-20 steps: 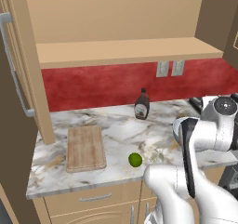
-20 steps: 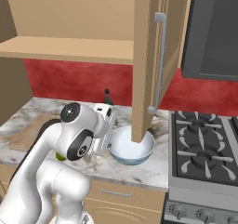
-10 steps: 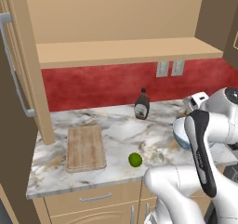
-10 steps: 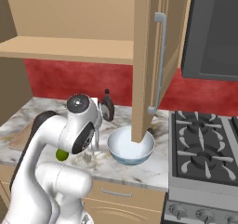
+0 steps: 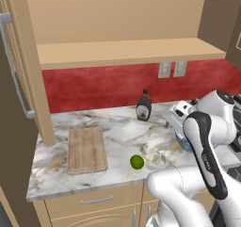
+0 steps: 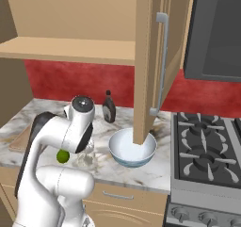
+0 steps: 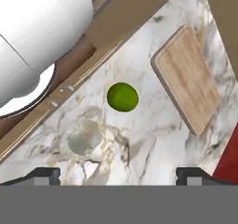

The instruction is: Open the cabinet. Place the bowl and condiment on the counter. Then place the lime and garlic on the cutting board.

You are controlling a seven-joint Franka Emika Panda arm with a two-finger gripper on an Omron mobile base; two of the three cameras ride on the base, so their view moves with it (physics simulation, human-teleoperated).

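Arm swinging away from bowl [image 6: 132, 148], hand [image 7: 118, 174] now hovering over lime [image 7: 122, 97] and garlic [image 7: 85, 137], fingers spread wide, holding nothing. Bowl and condiment [image 5: 143, 107] already standing on bench [image 5: 117, 127]. Cutting board [image 5: 86, 149] lying bare. Judging fruit-moving stage beginning.

Counter [image 5: 117, 132]: board [image 5: 86, 149], lime [image 5: 137, 162], garlic [image 5: 157, 158], bottle [image 5: 143, 106], bowl [image 6: 132, 148]

1. White-grey marble worktop [image 5: 117, 132], brown-veined.
2. Light brown wooden cutting board [image 5: 86, 149], visibly grained.
3. Small bright green round lime [image 5: 137, 162].
4. Pale whitish garlic bulb [image 7: 85, 137].
5. Dark brown syrup bottle [image 5: 143, 107], black cap, white label.
6. White ceramic bowl [image 6: 132, 148].
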